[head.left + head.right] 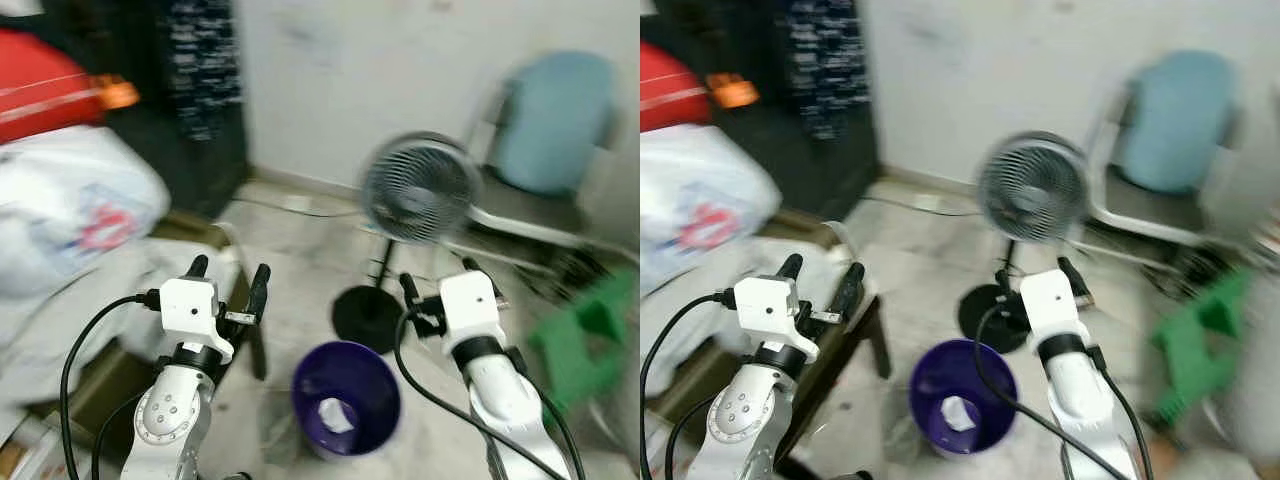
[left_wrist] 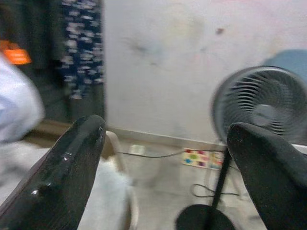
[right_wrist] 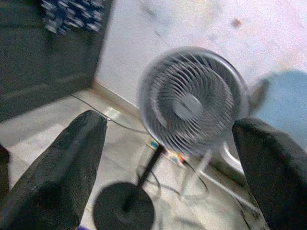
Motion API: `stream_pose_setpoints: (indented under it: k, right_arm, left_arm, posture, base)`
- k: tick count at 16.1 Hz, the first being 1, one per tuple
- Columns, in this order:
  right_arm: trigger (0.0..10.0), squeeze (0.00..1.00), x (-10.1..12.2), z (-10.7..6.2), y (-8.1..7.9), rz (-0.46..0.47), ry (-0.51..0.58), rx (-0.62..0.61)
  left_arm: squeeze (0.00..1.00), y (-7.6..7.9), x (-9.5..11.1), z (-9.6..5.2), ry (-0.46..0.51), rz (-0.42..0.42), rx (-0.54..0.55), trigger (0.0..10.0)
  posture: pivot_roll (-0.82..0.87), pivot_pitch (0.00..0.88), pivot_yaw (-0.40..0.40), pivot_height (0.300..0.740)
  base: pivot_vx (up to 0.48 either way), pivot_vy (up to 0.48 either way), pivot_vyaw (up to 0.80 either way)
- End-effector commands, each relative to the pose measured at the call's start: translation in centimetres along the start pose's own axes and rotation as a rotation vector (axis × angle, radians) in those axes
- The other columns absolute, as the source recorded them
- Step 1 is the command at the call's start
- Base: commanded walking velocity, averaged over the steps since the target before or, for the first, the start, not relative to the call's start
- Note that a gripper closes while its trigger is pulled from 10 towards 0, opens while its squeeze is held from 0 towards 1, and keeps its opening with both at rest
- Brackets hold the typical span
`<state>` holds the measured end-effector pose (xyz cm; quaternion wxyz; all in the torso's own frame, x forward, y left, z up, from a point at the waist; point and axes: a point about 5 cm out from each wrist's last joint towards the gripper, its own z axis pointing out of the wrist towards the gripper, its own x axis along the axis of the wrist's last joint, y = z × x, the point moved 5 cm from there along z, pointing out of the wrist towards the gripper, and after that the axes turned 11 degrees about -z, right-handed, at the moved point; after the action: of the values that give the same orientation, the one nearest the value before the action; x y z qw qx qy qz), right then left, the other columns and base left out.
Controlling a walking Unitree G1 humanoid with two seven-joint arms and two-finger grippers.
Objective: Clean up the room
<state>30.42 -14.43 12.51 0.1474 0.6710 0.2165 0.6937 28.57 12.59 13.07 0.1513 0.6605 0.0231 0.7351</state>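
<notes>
A purple bin (image 1: 346, 398) stands on the floor between my two arms, with a crumpled white scrap (image 1: 336, 416) lying at its bottom. My left gripper (image 1: 229, 271) is held up over the cloth-covered table at the left, open and empty, with its fingers (image 2: 62, 177) spread wide. My right gripper (image 1: 438, 279) hovers right of the bin, also open with nothing between its fingers (image 3: 60, 172). The head views are blurred.
A grey pedestal fan (image 1: 420, 187) on a black round base (image 1: 367, 316) stands just beyond the bin. A blue chair (image 1: 548, 130) is at the back right, a green object (image 1: 580, 338) lies right, and white bags (image 1: 75, 215) pile left. A power strip (image 2: 203, 158) lies by the wall.
</notes>
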Motion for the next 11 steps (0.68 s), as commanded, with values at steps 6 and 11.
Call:
stream_pose_setpoints:
  k: [6, 11]
  right_arm:
    - [10.0, 0.0, 0.5, 1.0, -0.1, 0.0, 0.029, 0.016]
    - [10.0, 0.0, 0.6, 1.6, 0.0, -0.004, 0.038, 0.018]
  left_arm:
    - [0.0, 0.5, 0.6, 0.7, 0.023, 0.007, -0.023, 10.0]
    - [0.0, 0.7, 0.5, 0.5, 0.012, 0.01, -0.032, 10.0]
  posture:
    - [-0.11, 0.025, -0.039, 0.74]
    - [-0.1, 0.039, -0.048, 0.74]
  base:
    - [0.0, 0.0, 0.8]
    - [0.0, 0.0, 0.8]
